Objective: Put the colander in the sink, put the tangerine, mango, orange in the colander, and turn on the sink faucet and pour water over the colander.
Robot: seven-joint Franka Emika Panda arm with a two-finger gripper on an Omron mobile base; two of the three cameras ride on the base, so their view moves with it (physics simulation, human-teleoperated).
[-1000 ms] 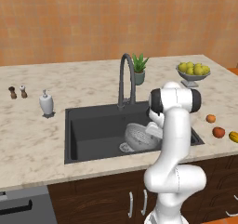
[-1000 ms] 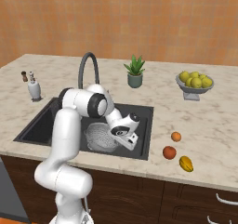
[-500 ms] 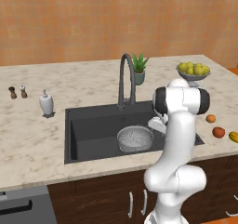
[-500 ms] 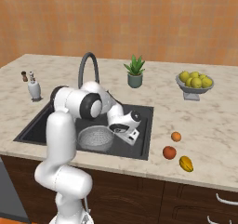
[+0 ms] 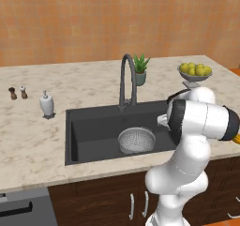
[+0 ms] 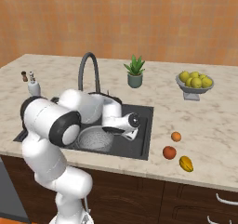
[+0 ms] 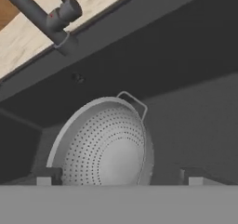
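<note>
— Fingertips (image 7: 44, 175) stand spread wide at the bottom of the hand view, one at about 7 o'clock and the other at about 5 o'clock, with nothing between them. The gripper (image 7: 119, 177) is released and touches nothing.

— And the colander?

— The colander (image 5: 136, 140) sits upright on the floor of the sink (image 5: 93, 136), right of the basin's middle. In the hand view it lies just above the fingertips, its one visible handle pointing to about 1 o'clock.

— Is the tap running?

— No stream shows. The sink faucet (image 5: 126, 79) rises from the counter (image 5: 33, 140) at the basin's back edge, at 12 o'clock from the colander in the left base view.

— Where is the fruit?

— On the counter right of the sink in the right base view: a small orange fruit (image 6: 175, 136), a redder round fruit (image 6: 169, 152) just nearer the front edge, and a yellow-orange mango (image 6: 186, 163) at about 4 o'clock from it. All three lie well apart from the colander.

— Anything else?

— A footed fruit bowl (image 6: 194, 82) at the back right, a potted plant (image 6: 135, 73) beside the faucet, a white soap dispenser (image 5: 46, 104) left of the sink.
</note>
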